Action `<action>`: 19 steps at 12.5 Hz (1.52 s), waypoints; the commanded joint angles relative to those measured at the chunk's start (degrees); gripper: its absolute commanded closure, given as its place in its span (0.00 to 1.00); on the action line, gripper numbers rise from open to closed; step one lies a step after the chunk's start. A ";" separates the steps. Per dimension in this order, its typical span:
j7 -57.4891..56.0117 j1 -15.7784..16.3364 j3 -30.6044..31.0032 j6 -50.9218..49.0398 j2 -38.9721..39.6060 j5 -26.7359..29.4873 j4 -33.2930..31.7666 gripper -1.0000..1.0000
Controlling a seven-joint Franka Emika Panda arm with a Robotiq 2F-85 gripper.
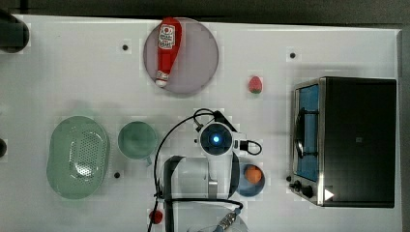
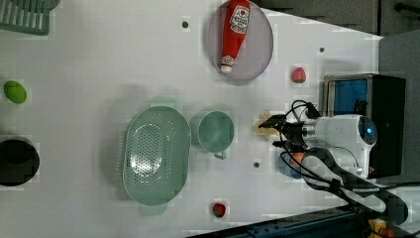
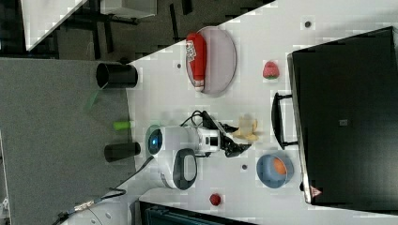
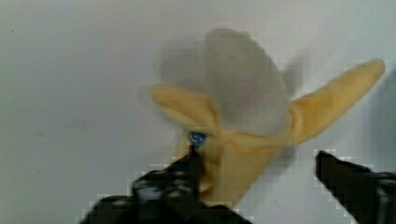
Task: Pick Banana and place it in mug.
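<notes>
In the left view the claw (image 2: pixel 273 132) is reaching the single banana (image 2: pixel 264 125), which is lying on the white surface (image 2: pixel 99 74) just beside the one green mug (image 2: pixel 216 131), probably so the carry will be short. In the right view one banana (image 3: pixel 246 129) is sitting at the claw tips. In the wrist view the fingers (image 4: pixel 187 179) are standing apart on both sides of the peeled banana (image 4: pixel 247 116), not yet gripping it.

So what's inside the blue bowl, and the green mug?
The blue bowl holds a small orange ball. The mug looks empty; the banana still lies on the table at the gripper.
</notes>
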 commanded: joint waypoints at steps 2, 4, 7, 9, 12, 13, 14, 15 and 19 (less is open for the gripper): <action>-0.78 -0.54 0.22 2.68 -1.36 -0.40 0.18 0.65; -0.78 -0.56 0.23 2.77 -1.29 -0.40 0.23 0.76; -0.78 -0.55 0.28 2.75 -4.93 -0.40 0.46 0.76; -0.78 -0.55 0.23 1.35 -10.74 -0.40 0.73 0.76; -0.78 -0.34 0.97 -11.81 -23.65 -0.40 2.67 0.76; -0.78 -0.33 1.24 -18.92 -27.16 -0.40 3.60 0.76; -0.78 -0.29 1.54 -25.86 -30.24 -0.40 5.16 0.76; -0.78 -0.18 2.04 -32.45 -32.77 -0.41 7.67 0.76; 3.18 2.08 8.71 -55.51 -36.01 -0.10 19.09 0.76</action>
